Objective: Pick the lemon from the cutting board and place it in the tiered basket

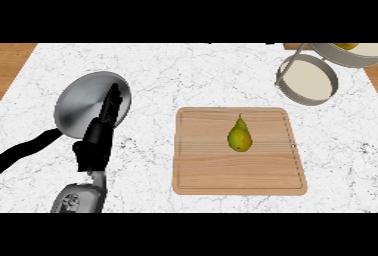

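Head view | pear-shaped yellow-green fruit [239, 136] is laid on cutting board [238, 172], long axis toward far edge, stem pointed away | left hand [103, 131] is held with fingers straight over pan [81, 100]

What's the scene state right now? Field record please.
fruit: pear-shaped, yellow-green, not a lemon shape
fruit location: on cutting board, near its middle
basket: upper right, one yellow item in top tier
pan: left of board
left hand: open, fingers straight over the pan
right hand: not in view
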